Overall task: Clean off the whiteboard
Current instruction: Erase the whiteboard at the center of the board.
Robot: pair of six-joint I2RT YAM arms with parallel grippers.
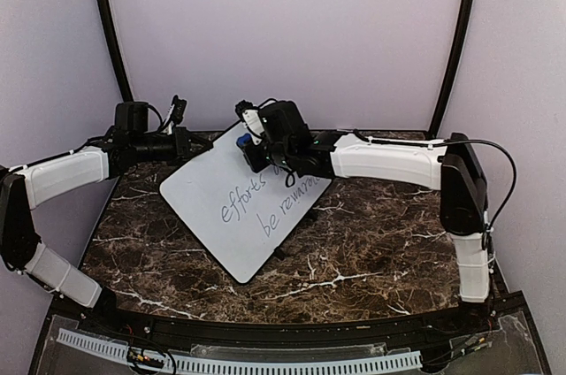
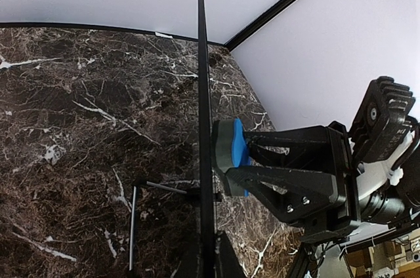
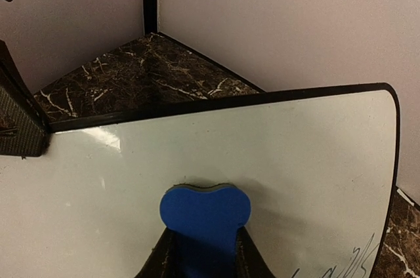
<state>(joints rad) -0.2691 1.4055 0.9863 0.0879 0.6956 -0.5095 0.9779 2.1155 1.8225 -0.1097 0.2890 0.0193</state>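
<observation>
The whiteboard (image 1: 221, 207) stands tilted on the marble table, with dark handwriting on its lower right part. My left gripper (image 1: 188, 144) is shut on the board's upper left edge. In the left wrist view the board (image 2: 203, 81) shows edge-on, clamped in that gripper (image 2: 209, 248). My right gripper (image 1: 255, 152) is shut on a blue eraser (image 1: 240, 141) and presses it flat on the board's upper part. The eraser (image 3: 205, 207) sits on bare white board (image 3: 282, 153) above the writing. It also shows in the left wrist view (image 2: 230, 150).
The dark marble table (image 1: 371, 242) has walls close behind and at both sides. A thin wire stand (image 2: 134, 222) props the board from behind. Black frame poles (image 1: 455, 39) rise at the back corners.
</observation>
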